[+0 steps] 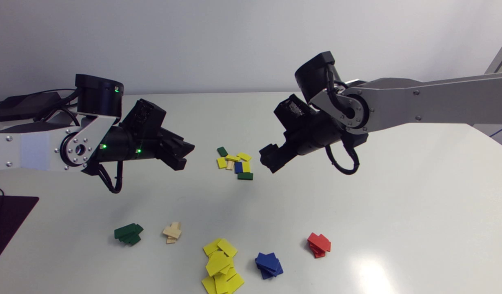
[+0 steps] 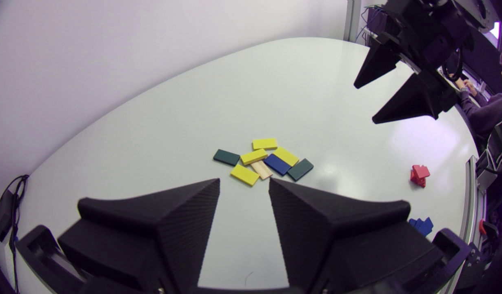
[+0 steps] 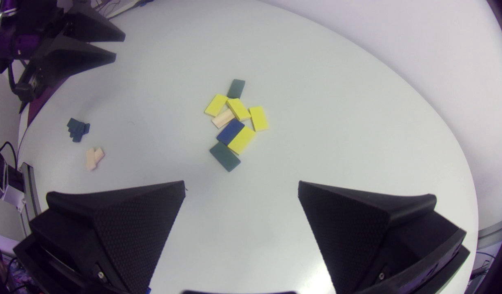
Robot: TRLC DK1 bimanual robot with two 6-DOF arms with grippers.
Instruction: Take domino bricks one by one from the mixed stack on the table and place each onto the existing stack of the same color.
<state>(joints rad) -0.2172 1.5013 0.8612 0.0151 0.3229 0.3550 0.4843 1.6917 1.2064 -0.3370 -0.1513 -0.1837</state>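
Note:
The mixed stack [image 1: 234,163] of yellow, green, blue and wood domino bricks lies flat mid-table, also in the wrist views [image 2: 263,161] [image 3: 232,122]. Along the front edge sit the sorted stacks: green [image 1: 128,234], wood [image 1: 172,232], yellow [image 1: 220,265], blue [image 1: 268,264] and red [image 1: 318,244]. My left gripper [image 1: 185,154] [image 2: 244,185] hovers left of the mixed stack, its fingers drawn close with only a narrow gap and nothing held. My right gripper [image 1: 266,161] [image 3: 241,185] hovers just right of it, open and empty.
A dark mat [image 1: 6,220] covers the table's left front corner. A black box [image 1: 26,105] with cables sits at the back left. Bare tabletop [image 1: 398,196] stretches to the right of the stacks.

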